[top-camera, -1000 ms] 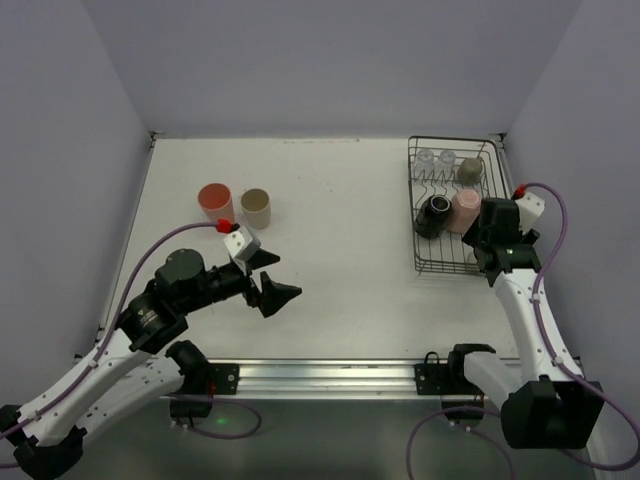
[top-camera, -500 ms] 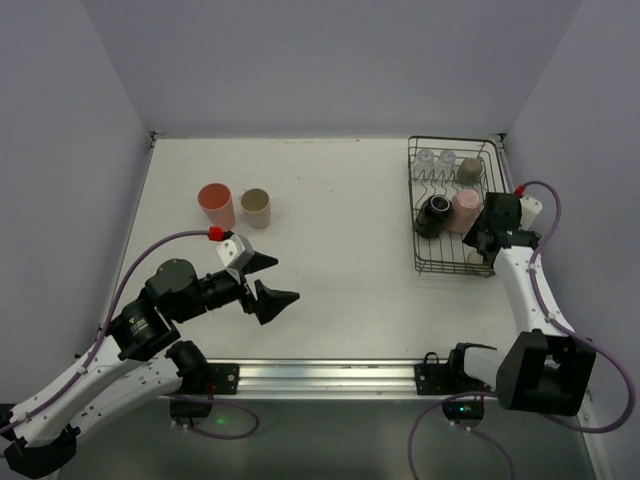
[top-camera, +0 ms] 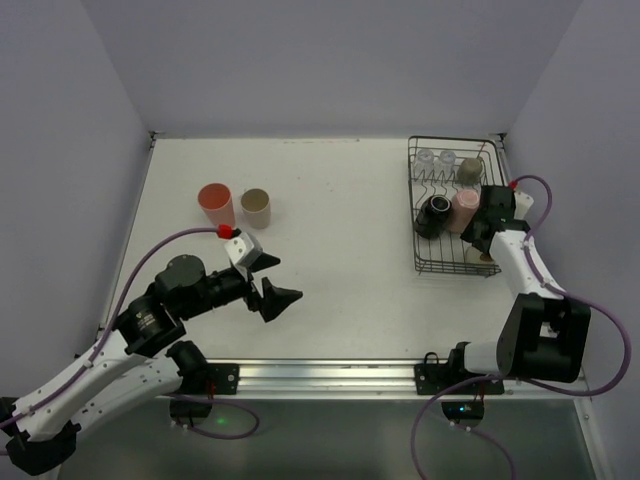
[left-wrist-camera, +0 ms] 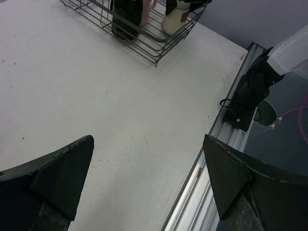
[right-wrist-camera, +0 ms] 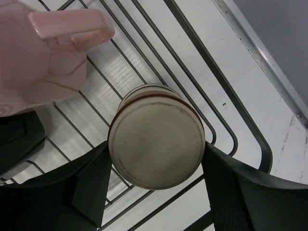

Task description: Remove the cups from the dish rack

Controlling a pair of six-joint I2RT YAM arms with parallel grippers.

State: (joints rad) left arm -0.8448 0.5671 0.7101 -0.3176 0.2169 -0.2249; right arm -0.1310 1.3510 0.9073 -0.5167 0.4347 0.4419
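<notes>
One smooth round cream cup point(right-wrist-camera: 156, 139) sits inside the spread right pincer point(right-wrist-camera: 155, 161).

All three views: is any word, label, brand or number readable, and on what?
None readable. The dish rack, the cream cup and the pink mug carry no legible text; a brown patch on the cream cup in the left wrist view is too blurred to read.
</notes>
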